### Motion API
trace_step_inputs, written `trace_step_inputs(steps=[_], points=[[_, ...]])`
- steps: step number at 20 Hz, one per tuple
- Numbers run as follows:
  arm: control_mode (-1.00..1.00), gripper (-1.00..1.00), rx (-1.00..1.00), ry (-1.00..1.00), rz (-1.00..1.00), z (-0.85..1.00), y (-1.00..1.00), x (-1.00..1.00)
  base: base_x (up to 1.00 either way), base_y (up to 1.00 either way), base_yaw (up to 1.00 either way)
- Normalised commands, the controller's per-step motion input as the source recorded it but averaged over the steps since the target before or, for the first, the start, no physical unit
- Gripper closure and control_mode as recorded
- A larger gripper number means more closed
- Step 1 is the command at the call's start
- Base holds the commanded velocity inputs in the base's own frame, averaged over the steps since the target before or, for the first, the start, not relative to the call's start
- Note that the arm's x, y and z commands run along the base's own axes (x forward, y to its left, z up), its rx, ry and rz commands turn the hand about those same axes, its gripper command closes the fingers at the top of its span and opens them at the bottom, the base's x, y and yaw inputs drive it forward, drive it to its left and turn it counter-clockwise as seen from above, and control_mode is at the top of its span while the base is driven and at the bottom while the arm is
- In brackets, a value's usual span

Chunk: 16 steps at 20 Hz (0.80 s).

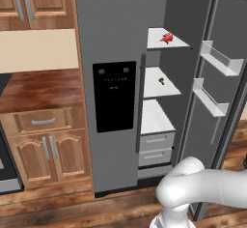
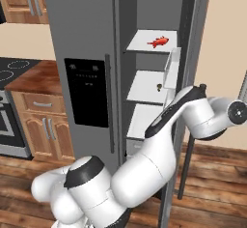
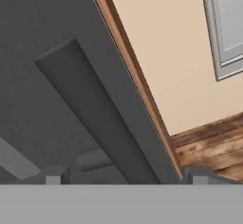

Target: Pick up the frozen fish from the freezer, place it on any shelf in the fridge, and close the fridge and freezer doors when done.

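Note:
The frozen fish [image 1: 167, 38] [image 2: 158, 42], small and red-orange, lies on the top white shelf [image 1: 155, 42] of the open fridge. The fridge door [image 1: 229, 34] with white inner bins [image 1: 219, 60] stands swung out to the right. The freezer door [image 1: 111, 29] with the black dispenser panel [image 1: 114, 96] is closed. My arm reaches round to the outer side of the fridge door [image 2: 193, 53]. In the hand view my gripper [image 3: 126, 178] is open, its fingertips [image 3: 53, 176] wide apart against the door's grey outer face [image 3: 28, 76], near the upper end of the long dark handle [image 3: 95, 109].
A tiny dark item [image 1: 161, 81] sits on the middle fridge shelf, with white drawers [image 1: 155, 147] below. Wooden cabinets [image 1: 43, 145] and a stove [image 2: 9, 101] stand to the left. Beyond the door are a beige wall [image 3: 175, 52], a window frame [image 3: 228, 28] and wooden floor [image 3: 213, 142].

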Motion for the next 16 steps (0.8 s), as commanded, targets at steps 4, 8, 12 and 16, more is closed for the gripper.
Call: trace_step_inputs(steps=[4, 8, 12, 16], points=[[-1.0, -1.0, 0.03, 0.0, 0.12, 0.0, 0.22, 0.45, 0.0, 0.0, 0.0], [-1.0, -1.0, 0.06, -0.01, 0.12, 0.0, 0.52, 0.29, 0.0, 0.0, 0.0], [-1.0, -1.0, 0.08, -0.04, 0.12, 0.0, 0.78, 0.17, 0.0, 0.0, 0.0], [-1.0, -1.0, 0.09, -0.07, 0.12, 0.0, 0.85, 0.18, 0.0, 0.0, 0.0]])
